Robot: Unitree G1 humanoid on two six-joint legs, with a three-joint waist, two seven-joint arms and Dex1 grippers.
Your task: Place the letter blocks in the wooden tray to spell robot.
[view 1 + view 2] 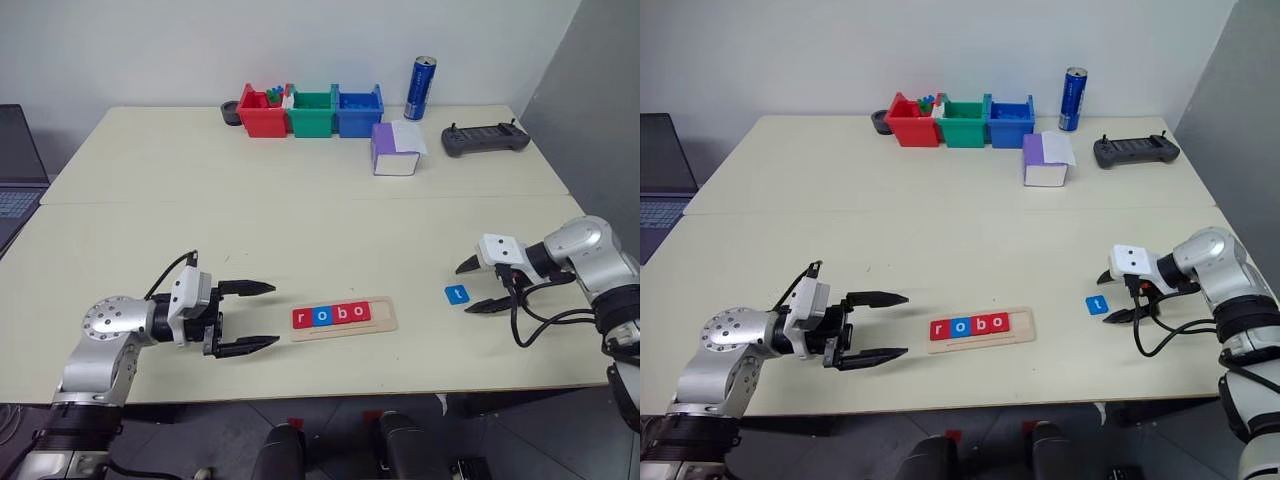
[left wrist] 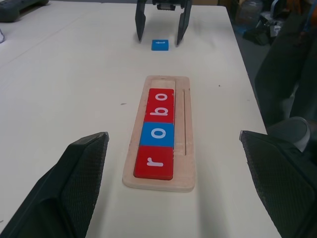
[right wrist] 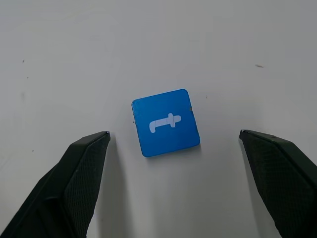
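Note:
The wooden tray lies near the table's front edge with letter blocks in its groove reading r, o, b, o: red r, blue o, red b, red o. Its right end slot is bare. A blue t block lies flat on the table to the tray's right. My right gripper hangs open just right of the t block, its fingers on either side of it in the right wrist view, the block untouched. My left gripper stands open left of the tray, holding nothing.
At the back stand red, green and blue bins, a blue can, a purple-and-white box and a black controller. A laptop sits at the far left.

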